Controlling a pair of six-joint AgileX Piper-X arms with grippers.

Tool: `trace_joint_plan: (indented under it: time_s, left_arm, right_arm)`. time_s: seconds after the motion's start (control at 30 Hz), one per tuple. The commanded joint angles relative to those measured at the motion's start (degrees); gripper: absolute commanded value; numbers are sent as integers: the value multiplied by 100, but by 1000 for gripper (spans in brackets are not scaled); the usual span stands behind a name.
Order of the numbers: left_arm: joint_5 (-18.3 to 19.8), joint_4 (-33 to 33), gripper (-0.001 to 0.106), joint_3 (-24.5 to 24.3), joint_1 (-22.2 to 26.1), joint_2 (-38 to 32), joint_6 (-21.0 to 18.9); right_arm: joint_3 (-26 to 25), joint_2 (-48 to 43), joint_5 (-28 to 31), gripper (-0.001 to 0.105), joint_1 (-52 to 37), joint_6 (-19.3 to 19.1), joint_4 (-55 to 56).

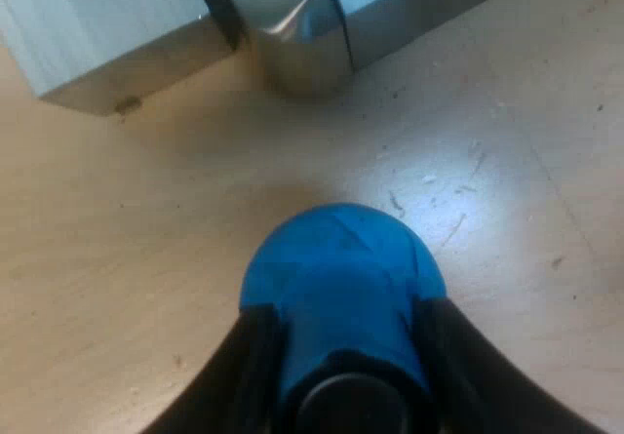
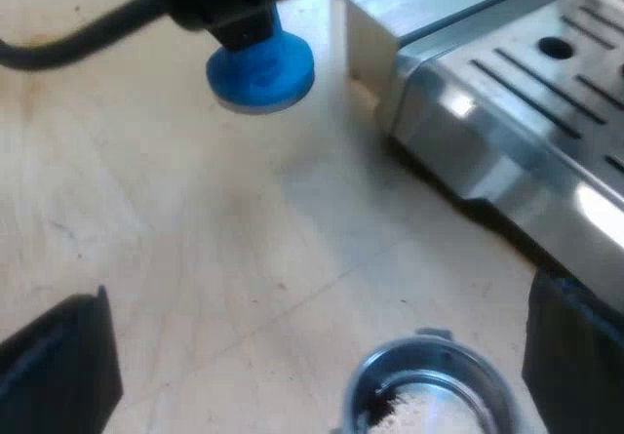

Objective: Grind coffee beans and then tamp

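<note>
Clamped on the tamper [image 1: 341, 258]: left gripper [image 1: 343, 319], jaws pinching the blue neck, face down, lifted clear of the table [image 1: 127, 239] near the machine [image 1: 322, 34]. Poised for pressing, most likely. Over to the right gripper [image 2: 317, 351]: jaws wide apart, wrist tipped downward, straddling the holder [image 2: 458, 358] without touching it. Grounds [image 2: 390, 410] inside, waiting for the tamp. Tamper hanging well apart from holder.

This looks like a coffee-making station; home or lab, I cannot tell. A pale wooden worktop [image 1: 507, 161], scratched and dotted with dark crumbs, carries a steel espresso machine [image 2: 507, 93]; a blue tamper [image 2: 261, 68] and a metal holder [image 2: 429, 351] with grounds are near.
</note>
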Motion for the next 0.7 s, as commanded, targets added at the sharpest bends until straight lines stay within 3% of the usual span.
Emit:
trace_joint_plan:
  time_s: [0.03, 0.17, 0.37, 0.7]
  left_arm:
    - [-17, -101, 0, 53, 48, -44, 35]
    - [-17, -459, 0, 332, 142, 47, 35]
    - [-17, -717, 0, 359, 142, 613, 35]
    - [-17, -731, 0, 359, 142, 1016, 19]
  right_arm:
    - [-139, 180, -219, 85, -16, -75, -178]
    - [-239, 355, -282, 85, -16, -75, -178]
    - [-589, 1025, -379, 85, -16, -75, -264]
    - [-639, 1158, -592, 85, -16, -75, -305]
